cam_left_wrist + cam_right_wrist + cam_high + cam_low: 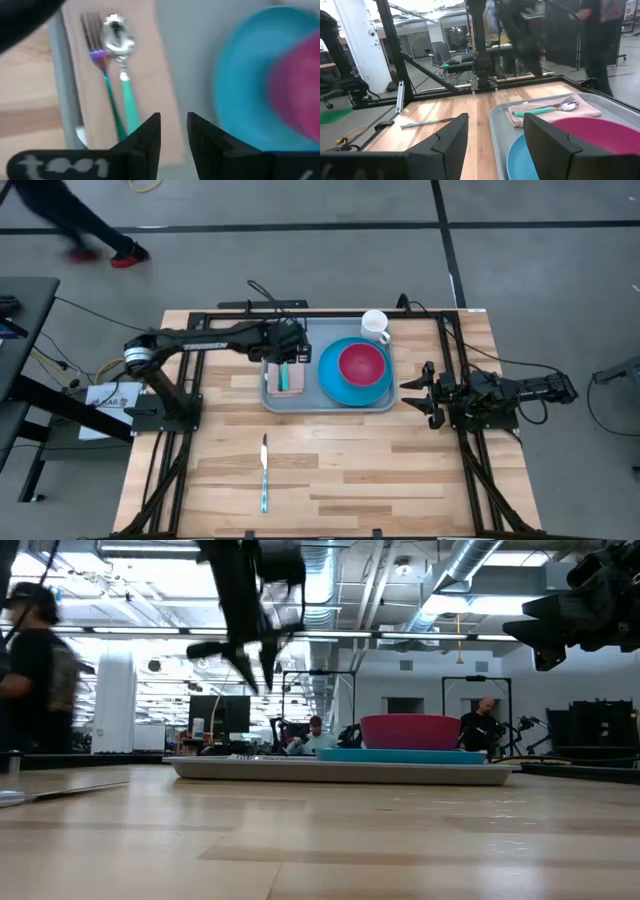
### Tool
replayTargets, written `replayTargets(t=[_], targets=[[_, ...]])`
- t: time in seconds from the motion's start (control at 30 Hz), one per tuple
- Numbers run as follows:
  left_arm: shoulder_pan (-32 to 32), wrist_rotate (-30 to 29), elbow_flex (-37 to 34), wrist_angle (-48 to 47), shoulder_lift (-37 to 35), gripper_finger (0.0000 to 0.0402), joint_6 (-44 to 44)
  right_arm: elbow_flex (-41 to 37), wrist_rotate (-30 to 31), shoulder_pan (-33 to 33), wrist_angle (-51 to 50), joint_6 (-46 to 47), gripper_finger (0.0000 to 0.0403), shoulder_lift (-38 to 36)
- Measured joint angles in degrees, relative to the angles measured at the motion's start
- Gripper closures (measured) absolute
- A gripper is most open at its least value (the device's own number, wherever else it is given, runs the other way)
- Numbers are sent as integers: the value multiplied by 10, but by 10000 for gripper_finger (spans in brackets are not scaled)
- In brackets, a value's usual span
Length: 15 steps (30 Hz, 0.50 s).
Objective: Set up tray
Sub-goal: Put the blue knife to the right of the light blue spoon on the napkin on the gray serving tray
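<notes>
The grey-blue tray (330,409) lies at the middle of the table's far side. On its left part a pink napkin (150,75) carries a fork (100,65) and a spoon (117,40), both teal-handled, side by side. On its right part sits a blue plate (335,385) holding a red bowl (362,363). My left gripper (288,360) hovers over the napkin, open by a narrow gap (173,120), touching nothing. My right gripper (418,392) waits just right of the tray, partly open (495,125).
A white mug (375,326) stands on the tray, in its far-right corner. A teal-handled knife (264,472) lies on the wood toward the near edge, left of centre. Black frame rails run along both sides. A person (90,230) walks on the floor beyond the far-left corner.
</notes>
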Motion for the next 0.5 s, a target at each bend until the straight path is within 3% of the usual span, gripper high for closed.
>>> replayTargets(t=[0.13, 0.23, 0.5], targets=[[-90, -19, 16, -22, -46, 319, -68, 0, 0, 0, 0, 0, 221, 0], [-172, 12, 16, -20, -64, 319, -138, 0, 0, 0, 0, 0, 221, 0], [-372, -18, 14, -52, -23, 319, -457, 0, 0, 0, 0, 0, 221, 0]])
